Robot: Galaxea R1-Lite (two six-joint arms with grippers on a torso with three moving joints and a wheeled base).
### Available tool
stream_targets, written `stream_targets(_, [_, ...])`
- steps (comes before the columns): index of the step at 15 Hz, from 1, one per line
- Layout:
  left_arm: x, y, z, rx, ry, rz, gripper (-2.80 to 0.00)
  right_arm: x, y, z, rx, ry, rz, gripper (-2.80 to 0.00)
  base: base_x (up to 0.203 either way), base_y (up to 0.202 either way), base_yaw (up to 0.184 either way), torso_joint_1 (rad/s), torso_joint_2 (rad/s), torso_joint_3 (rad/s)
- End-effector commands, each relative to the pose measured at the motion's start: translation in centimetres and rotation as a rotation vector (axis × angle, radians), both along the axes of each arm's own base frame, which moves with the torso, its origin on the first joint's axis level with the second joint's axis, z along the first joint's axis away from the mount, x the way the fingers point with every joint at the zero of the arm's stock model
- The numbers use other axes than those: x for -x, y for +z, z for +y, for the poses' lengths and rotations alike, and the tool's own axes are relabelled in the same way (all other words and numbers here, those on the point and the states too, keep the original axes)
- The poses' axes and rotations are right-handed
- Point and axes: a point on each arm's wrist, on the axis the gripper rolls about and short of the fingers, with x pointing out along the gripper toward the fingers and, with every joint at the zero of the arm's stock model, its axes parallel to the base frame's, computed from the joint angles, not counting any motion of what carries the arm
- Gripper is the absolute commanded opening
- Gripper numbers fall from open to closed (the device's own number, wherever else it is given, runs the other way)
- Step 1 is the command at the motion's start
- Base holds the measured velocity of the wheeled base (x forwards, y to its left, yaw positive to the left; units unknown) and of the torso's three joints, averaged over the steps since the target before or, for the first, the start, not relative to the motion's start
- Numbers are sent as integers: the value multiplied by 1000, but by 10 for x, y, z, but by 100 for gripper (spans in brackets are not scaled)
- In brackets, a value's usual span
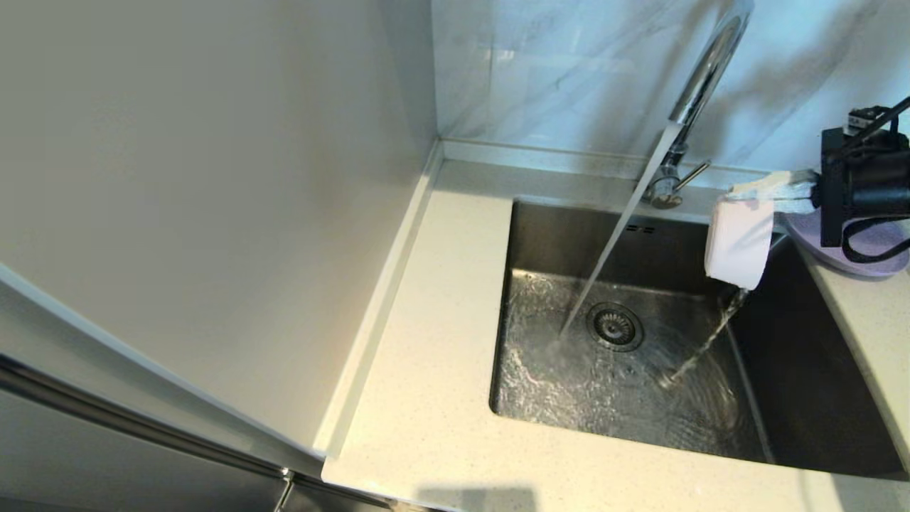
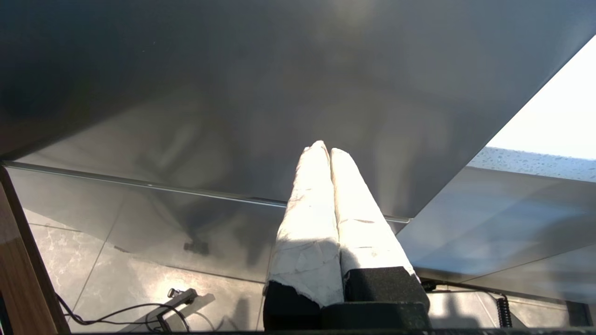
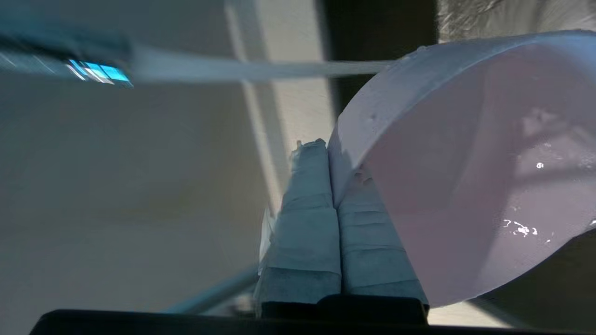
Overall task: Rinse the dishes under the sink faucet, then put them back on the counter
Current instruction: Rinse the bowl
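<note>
Head view is showing the right gripper (image 1: pixel 771 190) tipping the pink bowl (image 1: pixel 739 242) over the basin (image 1: pixel 540 235), water pouring out; right wrist view is showing fingers (image 3: pixel 307 209) pinching its rim. Left gripper (image 2: pixel 326 151), fingers pressed together, is hanging parked.

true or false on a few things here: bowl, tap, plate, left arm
1. The right gripper holds the bowl tipped over the basin, water pouring out. True.
2. The faucet is off. False: a stream runs from it into the basin.
3. The plate lies in the basin. False: it sits on the counter, right of the basin.
4. The left gripper is shut and empty, away from the sink. True.
</note>
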Motion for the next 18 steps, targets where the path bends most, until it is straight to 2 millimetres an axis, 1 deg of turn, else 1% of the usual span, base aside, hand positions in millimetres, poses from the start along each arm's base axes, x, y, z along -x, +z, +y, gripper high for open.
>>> stream_targets(1, [0, 0, 0, 0, 1, 0, -280, -32, -23, -38, -240, 18, 93, -280, 0, 0, 0, 0, 0, 0])
stream_targets(3, [0, 0, 0, 0, 1, 0, -280, -44, -25, -47, -305, 0, 98, -280, 0, 0, 0, 0, 0, 0])
stream_targets(4, [0, 0, 0, 0, 0, 0, -280, -46, -25, -47, -326, -6, 112, -280, 0, 0, 0, 0, 0, 0])
stream_targets(6, [0, 0, 0, 0, 1, 0, -280, -46, -25, -41, -343, 0, 132, -280, 0, 0, 0, 0, 0, 0])
stream_targets(8, [0, 0, 0, 0, 1, 0, -280, -43, -21, -28, -343, 29, 136, -280, 0, 0, 0, 0, 0, 0])
stream_targets(10, [0, 0, 0, 0, 1, 0, -280, -41, -19, -10, -339, 71, 142, -280, 0, 0, 0, 0, 0, 0])
stream_targets(13, [0, 0, 0, 0, -1, 0, -280, -44, -20, 16, -318, 139, 102, -280, 0, 0, 0, 0, 0, 0])
stream_targets(18, [0, 0, 0, 0, 1, 0, -280, -49, -17, 40, -302, 197, 74, -280, 0, 0, 0, 0, 0, 0])
